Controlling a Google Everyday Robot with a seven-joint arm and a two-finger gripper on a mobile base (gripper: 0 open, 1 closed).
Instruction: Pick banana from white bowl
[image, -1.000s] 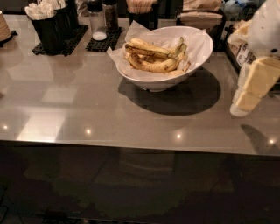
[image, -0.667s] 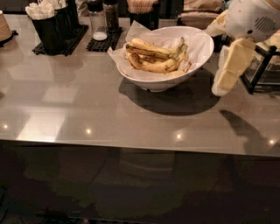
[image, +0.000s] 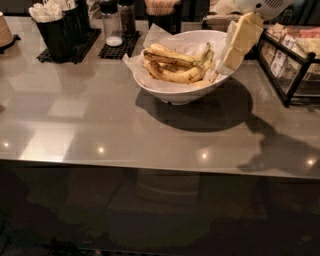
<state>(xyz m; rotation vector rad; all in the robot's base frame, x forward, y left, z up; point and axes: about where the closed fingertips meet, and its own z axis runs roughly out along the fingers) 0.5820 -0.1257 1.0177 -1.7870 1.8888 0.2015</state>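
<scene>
The white bowl (image: 165, 87), lined with crinkled white paper, stands on the grey counter at centre back. Several bananas lie in it. The one with heavy dark brown bruising (image: 170, 56) lies across the top. A yellower, spotted one (image: 177, 76) lies in front of it. My gripper (image: 231, 58), cream-coloured, hangs down from the upper right over the bowl's right rim, just right of the bananas' tips. It holds nothing that I can see.
A black wire rack with packets (image: 292, 62) stands at the right edge, to the right of the gripper. A black caddy with white utensils (image: 57, 27) and two shakers (image: 112, 25) on black mats stand at the back left. The counter's front edge runs across the lower middle.
My gripper has moved left and away from the counter's right side, from beside the rack to over the bowl's right rim. The bowl and bananas have not moved.
</scene>
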